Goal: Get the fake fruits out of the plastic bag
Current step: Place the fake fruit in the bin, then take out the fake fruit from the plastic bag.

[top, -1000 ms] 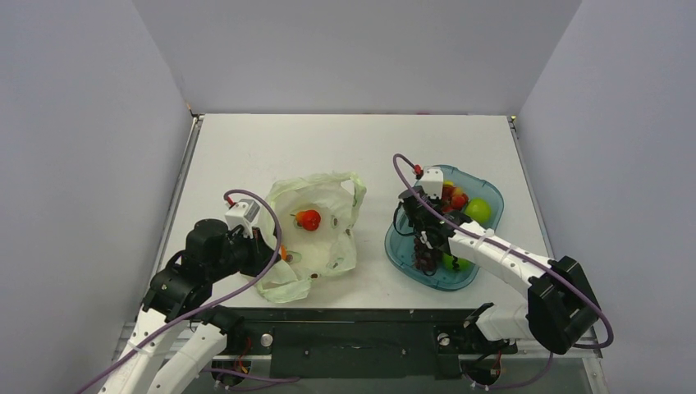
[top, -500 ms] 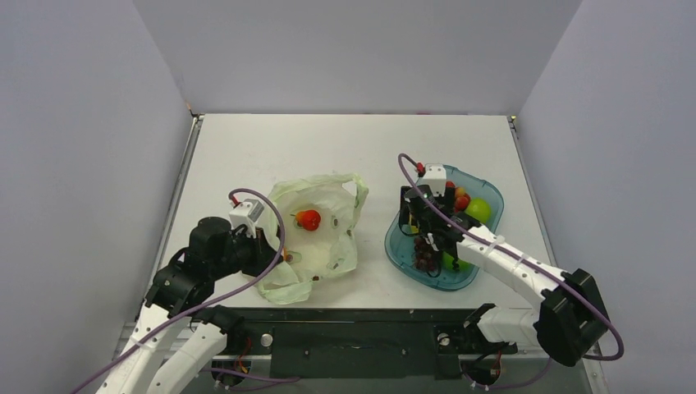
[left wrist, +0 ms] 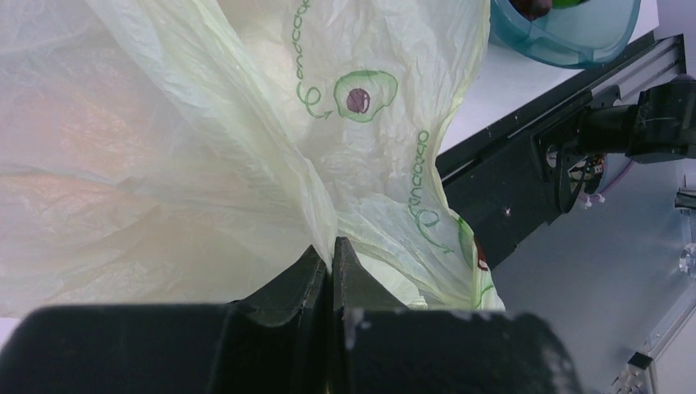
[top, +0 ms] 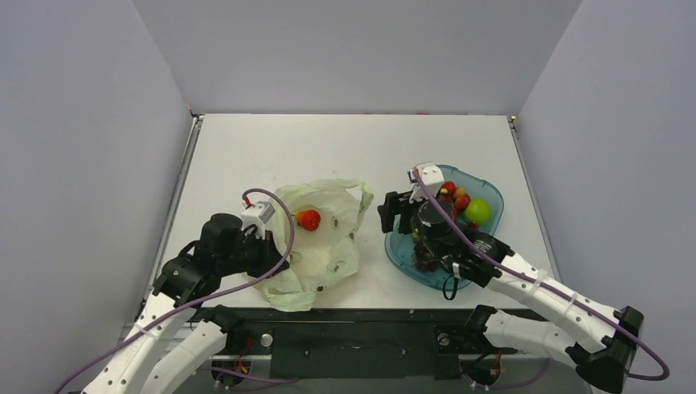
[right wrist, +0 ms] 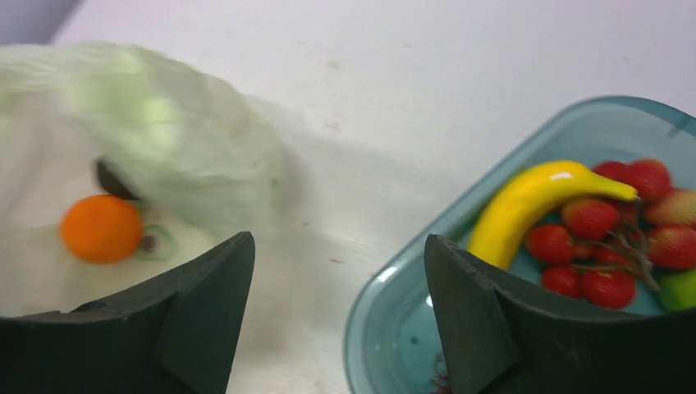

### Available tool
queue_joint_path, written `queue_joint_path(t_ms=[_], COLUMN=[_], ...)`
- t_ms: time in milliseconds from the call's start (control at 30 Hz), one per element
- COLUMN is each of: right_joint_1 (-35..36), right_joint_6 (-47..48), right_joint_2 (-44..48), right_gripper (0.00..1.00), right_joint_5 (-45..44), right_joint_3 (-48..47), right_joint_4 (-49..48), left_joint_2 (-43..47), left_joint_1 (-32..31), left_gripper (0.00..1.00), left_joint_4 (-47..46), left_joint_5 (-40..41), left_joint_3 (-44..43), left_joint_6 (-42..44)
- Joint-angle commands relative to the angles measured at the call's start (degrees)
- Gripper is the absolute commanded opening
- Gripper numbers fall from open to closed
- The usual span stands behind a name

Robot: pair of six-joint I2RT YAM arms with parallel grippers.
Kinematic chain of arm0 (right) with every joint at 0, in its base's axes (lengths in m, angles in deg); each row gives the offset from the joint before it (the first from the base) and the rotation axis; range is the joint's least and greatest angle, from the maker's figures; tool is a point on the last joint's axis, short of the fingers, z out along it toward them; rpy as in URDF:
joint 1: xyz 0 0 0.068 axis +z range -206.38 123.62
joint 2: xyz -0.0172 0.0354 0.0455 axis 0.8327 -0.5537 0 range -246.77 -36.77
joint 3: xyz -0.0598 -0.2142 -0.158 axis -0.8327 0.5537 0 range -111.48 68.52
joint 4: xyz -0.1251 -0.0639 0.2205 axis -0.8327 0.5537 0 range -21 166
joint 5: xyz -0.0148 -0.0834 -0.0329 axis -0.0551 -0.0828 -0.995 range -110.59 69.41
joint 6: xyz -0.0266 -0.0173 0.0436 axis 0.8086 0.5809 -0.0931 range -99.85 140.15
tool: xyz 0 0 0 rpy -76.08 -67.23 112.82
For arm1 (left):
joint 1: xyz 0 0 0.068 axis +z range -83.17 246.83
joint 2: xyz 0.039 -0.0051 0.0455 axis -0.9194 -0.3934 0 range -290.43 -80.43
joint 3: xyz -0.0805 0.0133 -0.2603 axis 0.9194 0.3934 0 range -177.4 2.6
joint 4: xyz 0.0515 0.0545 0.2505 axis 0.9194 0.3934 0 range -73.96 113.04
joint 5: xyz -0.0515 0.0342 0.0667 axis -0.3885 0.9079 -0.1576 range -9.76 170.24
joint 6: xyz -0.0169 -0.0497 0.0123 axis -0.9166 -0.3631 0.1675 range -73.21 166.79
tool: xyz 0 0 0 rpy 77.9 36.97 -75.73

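The pale-green plastic bag (top: pixel 324 238) lies at the left middle of the table. A red fake fruit (top: pixel 309 219) with a green top shows in its open mouth. An orange fruit (right wrist: pixel 101 228) sits inside the bag (right wrist: pixel 164 131). My left gripper (left wrist: pixel 332 246) is shut on a fold of the bag's film (left wrist: pixel 246 123) at its near left edge. My right gripper (right wrist: pixel 336 240) is open with nothing in it, over the bare table between the bag and the blue tray (right wrist: pixel 386 279). The yellow banana (right wrist: pixel 533 201) lies in that tray.
The blue tray (top: pixel 484 185) at the right also holds a round green fruit (top: pixel 478 211), a small red cluster (right wrist: pixel 607 238) and a dark grape bunch (top: pixel 425 256). A black rail (left wrist: pixel 525 164) runs along the table's near edge.
My right gripper has opened and swung left from over the tray's middle to its bag-side edge. My left gripper has shifted slightly right, dragging the bag's near edge with it.
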Motion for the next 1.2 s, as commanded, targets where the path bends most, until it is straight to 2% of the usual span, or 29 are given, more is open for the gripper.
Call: queue_joint_path(t_ms=[0,67,233,400,467,600,800,1033,1167], right_joint_1=[2.9,4.0,9.0,18.2,19.4,19.6,18.9,18.7,18.6], right_joint_6=[1.3,0.5,-2.2,3.2,4.2,2.9,0.4,1.4,0.8], right_joint_2=[6.2,6.9,1.1,-4.7,-8.4,-17.9,-28.2,-35.1,-38.4], right_gripper=[0.7,0.69,0.68,0.68,0.68,0.65,0.64,0.65,0.65], right_joint_5=[12.5,16.9,19.4,16.1,15.6,11.6,4.6,1.1,-4.2], right_joint_3=[0.5,1.8,0.3,-3.4,-5.1,-9.7,-8.7,-9.4,-10.0], right_joint_4=[-11.4,-17.4,-21.7,-22.4,-22.1,-19.3,-25.6,-31.3,-32.5], left_joint_2=[-0.6,-0.4,1.3,1.0,0.8,0.9,3.3,5.8,6.5], left_joint_1=[-0.9,-0.9,-0.9,-0.9,-0.9,-0.8,-0.9,-0.9,-0.8], left_gripper=[0.0,0.0,0.0,0.0,0.0,0.0,0.0,0.0,0.0], left_joint_4=[2.9,4.8,6.2,6.7,5.9,5.4,4.6,4.3,4.1], left_joint_5=[-2.2,-1.5,-1.8,-2.1,-2.8,-3.0,-3.3,-3.2,-3.0], left_joint_3=[-2.6,-2.6,-1.4,-0.1,0.3,0.6,1.3,1.6,1.8], left_joint_6=[-1.7,-2.3,-2.7,-1.9,-1.9,-1.9,-2.2,-2.5,-2.8])
